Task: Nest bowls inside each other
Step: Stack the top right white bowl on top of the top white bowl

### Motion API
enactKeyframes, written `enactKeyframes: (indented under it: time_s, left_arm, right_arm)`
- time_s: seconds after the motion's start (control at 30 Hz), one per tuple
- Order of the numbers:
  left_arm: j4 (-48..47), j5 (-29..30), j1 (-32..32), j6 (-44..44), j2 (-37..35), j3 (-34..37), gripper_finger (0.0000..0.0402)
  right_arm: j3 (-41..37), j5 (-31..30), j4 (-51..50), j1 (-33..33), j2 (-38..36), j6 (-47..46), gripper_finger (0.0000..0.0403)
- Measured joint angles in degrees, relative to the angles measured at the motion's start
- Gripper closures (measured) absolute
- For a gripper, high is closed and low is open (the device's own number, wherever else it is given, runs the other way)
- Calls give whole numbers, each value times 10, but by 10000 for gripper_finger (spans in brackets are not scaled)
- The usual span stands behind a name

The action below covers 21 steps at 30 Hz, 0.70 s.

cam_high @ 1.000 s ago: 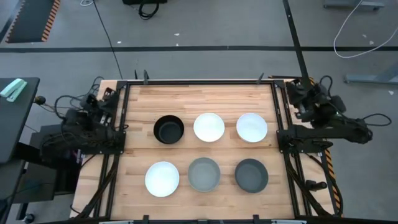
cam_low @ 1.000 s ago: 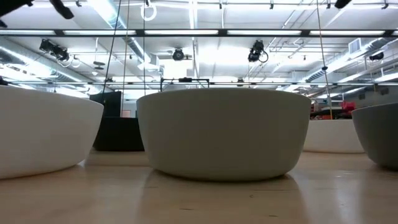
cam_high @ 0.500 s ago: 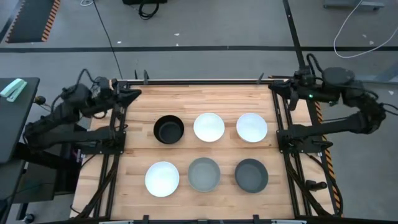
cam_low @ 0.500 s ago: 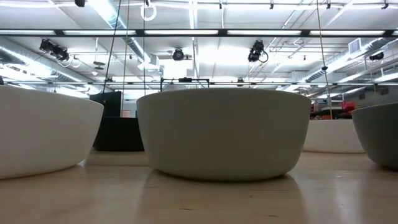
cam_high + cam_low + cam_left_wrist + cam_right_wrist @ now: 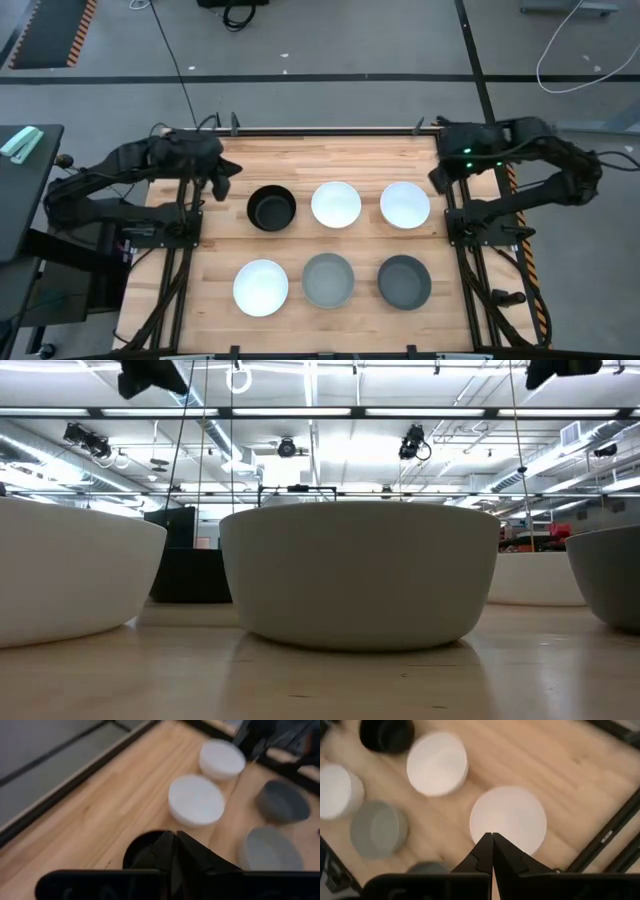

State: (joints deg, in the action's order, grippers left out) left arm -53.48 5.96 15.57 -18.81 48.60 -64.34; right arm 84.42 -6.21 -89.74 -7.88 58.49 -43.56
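Six bowls stand on their bases in two rows on the wooden table. In the far row are the black bowl (image 5: pixel 271 209), a white bowl (image 5: pixel 336 204) and a second white bowl (image 5: pixel 405 204). In the near row are a third white bowl (image 5: pixel 261 287), the mid grey bowl (image 5: pixel 328 280) and the dark grey bowl (image 5: pixel 405 281). My left gripper (image 5: pixel 228 172) hovers, shut, above the table just left of and beyond the black bowl (image 5: pixel 134 851). My right gripper (image 5: pixel 437 178) hovers, shut, beside the right-hand white bowl (image 5: pixel 508 820), toward the table's right edge.
Black frame rails (image 5: pixel 196 230) run along the table's left and right sides, beside each arm. A strip of bare wood (image 5: pixel 330 160) lies between the far row and the far edge. In the low view the near-row bowls (image 5: pixel 360 570) fill the picture.
Both arms have come down from folded positions outside the table's left and right rails and swung inward over its far corners. The left gripper has come toward the black bowl, the right gripper toward the right-hand white bowl. The bowls have not moved.
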Motion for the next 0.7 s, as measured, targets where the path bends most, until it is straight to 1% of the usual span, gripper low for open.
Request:
enactKeyframes:
  time_s: [0.2,0.4,0.53,0.7]
  left_arm:
    - [0,-8,0,1,27,22,383]
    - [4,-17,0,4,42,44,372]
    - [9,-17,0,4,53,45,366]
    - [19,-17,0,6,62,45,368]
  right_arm:
    - [-78,9,-3,0,15,12,391]
    - [-183,43,7,-14,13,30,391]
    - [-243,48,55,-15,13,48,382]
    - [-309,71,158,-15,15,52,353]
